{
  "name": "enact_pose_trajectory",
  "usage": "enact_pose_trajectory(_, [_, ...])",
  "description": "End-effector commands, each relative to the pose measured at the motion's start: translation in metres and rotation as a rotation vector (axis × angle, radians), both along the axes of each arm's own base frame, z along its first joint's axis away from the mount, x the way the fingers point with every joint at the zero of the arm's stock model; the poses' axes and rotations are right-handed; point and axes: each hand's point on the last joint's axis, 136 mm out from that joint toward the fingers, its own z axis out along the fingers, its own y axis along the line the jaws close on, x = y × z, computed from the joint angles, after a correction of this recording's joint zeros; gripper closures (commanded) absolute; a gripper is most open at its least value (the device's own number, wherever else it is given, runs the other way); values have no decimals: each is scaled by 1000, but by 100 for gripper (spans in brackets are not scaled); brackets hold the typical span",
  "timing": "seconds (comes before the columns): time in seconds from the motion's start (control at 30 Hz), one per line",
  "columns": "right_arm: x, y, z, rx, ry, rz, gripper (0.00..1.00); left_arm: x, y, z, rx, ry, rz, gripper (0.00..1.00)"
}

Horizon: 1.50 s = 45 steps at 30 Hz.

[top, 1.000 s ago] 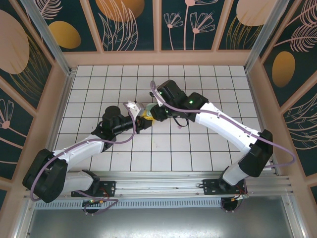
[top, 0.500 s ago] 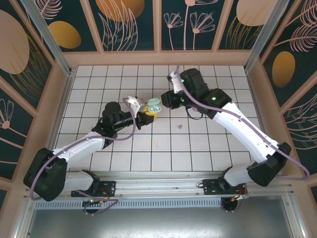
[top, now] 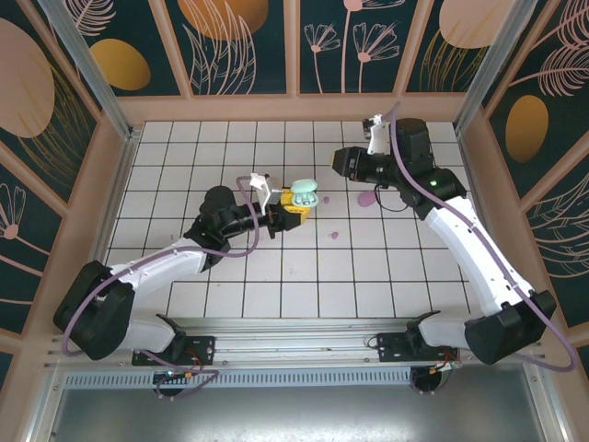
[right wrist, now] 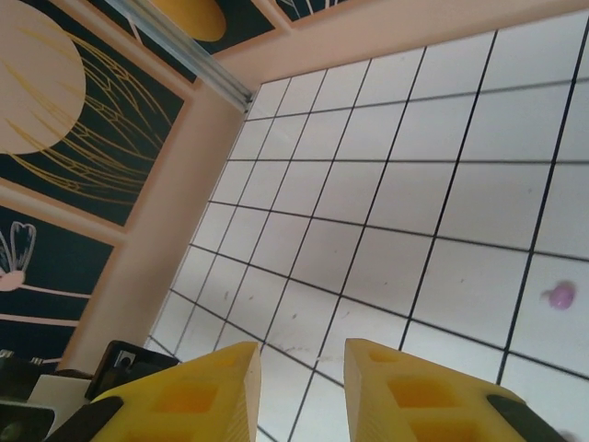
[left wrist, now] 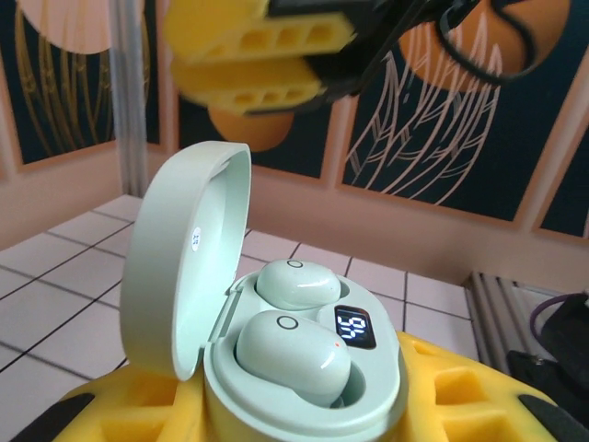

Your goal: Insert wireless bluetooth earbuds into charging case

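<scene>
My left gripper (top: pixel 294 206) is shut on the open mint-green charging case (top: pixel 304 191), held above the middle tiles. In the left wrist view two mint earbuds (left wrist: pixel 293 354) (left wrist: pixel 296 281) sit in the wells of the charging case (left wrist: pixel 368 396), its lid (left wrist: pixel 184 267) is up and its display is lit. My yellow fingers (left wrist: pixel 460 387) clamp the base. My right gripper (right wrist: pixel 301 354) is open and empty, up and to the right of the case, and shows blurred at the top of the left wrist view (left wrist: pixel 248 69). A purple earbud (top: pixel 334 236) lies on the tiles.
A second purple-pink piece (top: pixel 366 197) lies on the tiles under the right arm; a purple bud (right wrist: pixel 559 296) also shows beside the right fingers. Pink walls (top: pixel 120 175) enclose the white tiled floor (top: pixel 276 295).
The right gripper has drawn back from the case toward the back right. The left gripper has carried the case slightly rightward. A purple piece under the right arm has come into view.
</scene>
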Motion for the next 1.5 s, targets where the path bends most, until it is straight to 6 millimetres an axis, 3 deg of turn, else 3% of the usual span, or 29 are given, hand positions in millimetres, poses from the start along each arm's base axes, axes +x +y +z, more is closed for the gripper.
enact_pose_trajectory(0.0, [-10, 11, 17, 126, -3, 77, 70, -11, -9, 30, -95, -40, -73, 78])
enact_pose_trajectory(0.73, [-34, 32, -11, 185, 111, 219, 70, -1, -16, 36, -109, -36, -44, 78])
enact_pose_trajectory(1.07, [-37, 31, -15, 153, 116, 222, 69, 1, -15, 34, -97, -41, -26, 78])
enact_pose_trajectory(1.47, [-48, 41, -20, 264, 197, 285, 53, 10, -12, 37, -84, -54, 37, 78])
